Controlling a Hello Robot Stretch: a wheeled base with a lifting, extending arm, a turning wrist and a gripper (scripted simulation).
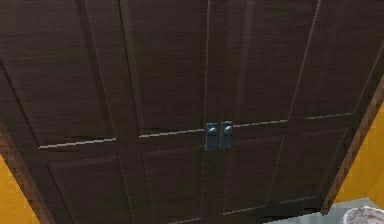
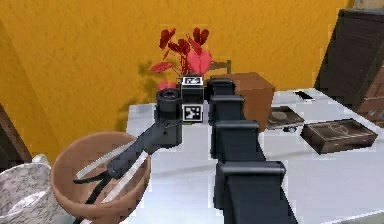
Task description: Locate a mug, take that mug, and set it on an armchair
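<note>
Your gripper (image 2: pixel 88 186) is at the round brown bowl (image 2: pixel 63 176) on the white table (image 2: pixel 335 188); you can't tell if it holds anything.

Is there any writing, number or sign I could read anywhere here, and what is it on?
No readable words or numbers.
White squares on the arm: black marks, a pattern, not letters.
Dark flat box on the table: any print too small to read.
Dark double door: no sign or label.
</note>
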